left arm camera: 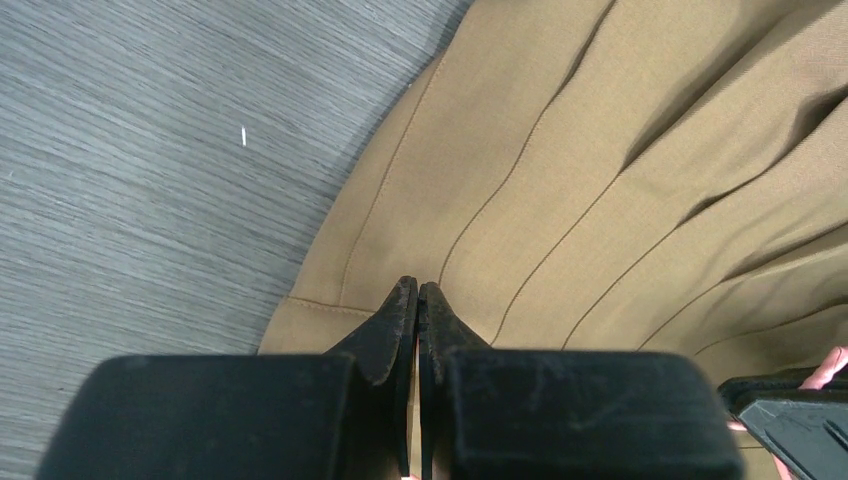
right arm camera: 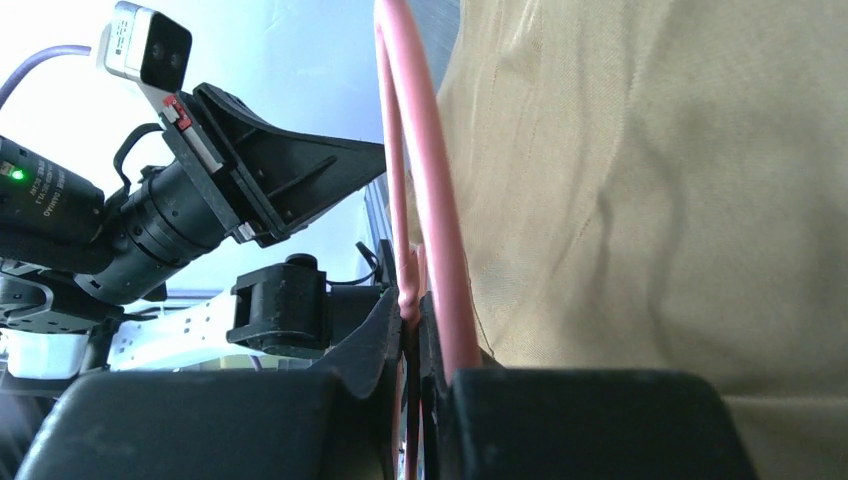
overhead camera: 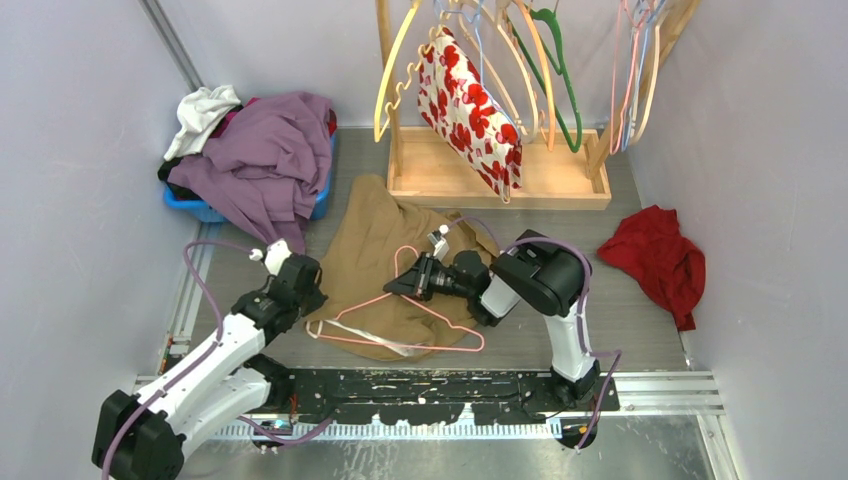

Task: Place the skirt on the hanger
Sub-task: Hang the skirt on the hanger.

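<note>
The tan skirt [overhead camera: 368, 240] lies spread on the table in the middle. A pink wire hanger [overhead camera: 400, 325] lies on its near part. My right gripper [overhead camera: 398, 285] is shut on the hanger's wire near the hook; in the right wrist view the gripper [right arm camera: 412, 300] pinches the pink hanger [right arm camera: 440, 200] beside the skirt [right arm camera: 650, 200]. My left gripper [overhead camera: 316, 300] is at the skirt's left edge. In the left wrist view the left gripper [left arm camera: 418, 290] has its jaws together, tips over the skirt's [left arm camera: 600, 150] hem; the cloth there lies flat.
A blue bin [overhead camera: 205, 210] heaped with purple and white clothes stands at the back left. A wooden rack [overhead camera: 500, 175] with several hangers and a red-flowered white garment [overhead camera: 470, 105] stands at the back. A red cloth [overhead camera: 660, 255] lies at the right.
</note>
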